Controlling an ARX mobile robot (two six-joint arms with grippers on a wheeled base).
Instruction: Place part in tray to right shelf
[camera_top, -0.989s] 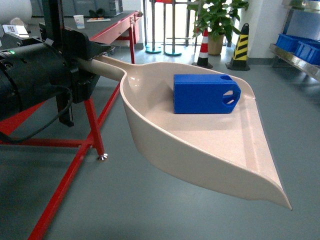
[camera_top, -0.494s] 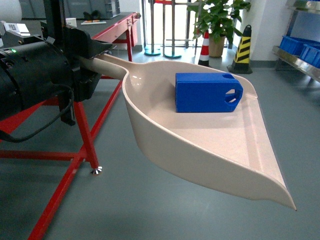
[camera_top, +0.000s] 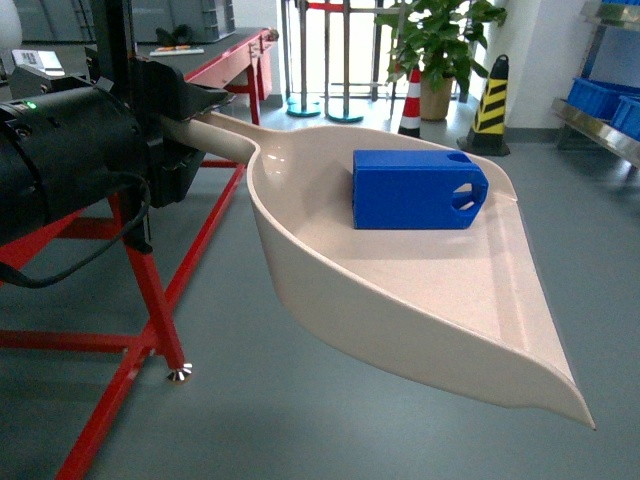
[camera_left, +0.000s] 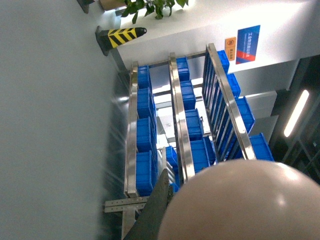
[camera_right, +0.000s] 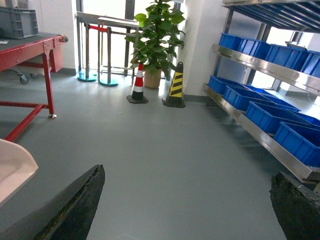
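The beige tray (camera_top: 440, 300) hangs in the air over the floor, its long handle (camera_top: 225, 135) clamped in my left gripper (camera_top: 185, 125), which is shut on it. The blue part (camera_top: 418, 190) lies inside the tray near its back wall, holed end to the right. In the left wrist view the tray handle (camera_left: 245, 200) fills the lower right beside one dark finger (camera_left: 156, 207). The right shelf (camera_right: 260, 132), a steel rack, stands at the right with nothing of mine touching it; it also shows at the head view's right shelf edge (camera_top: 600, 125). My right gripper (camera_right: 187, 172) is open over bare floor.
Blue crates (camera_right: 265, 112) line the shelf lanes. A red-framed table (camera_top: 150, 300) stands at the left, its foot (camera_top: 178, 374) close by. A striped cone (camera_right: 138, 85), a black-yellow post (camera_right: 175, 87) and a potted plant (camera_right: 156, 40) stand ahead by the wall.
The table foot has slid down and left in the head view, coming nearer. The tray with the part stays held the same way in my left gripper.
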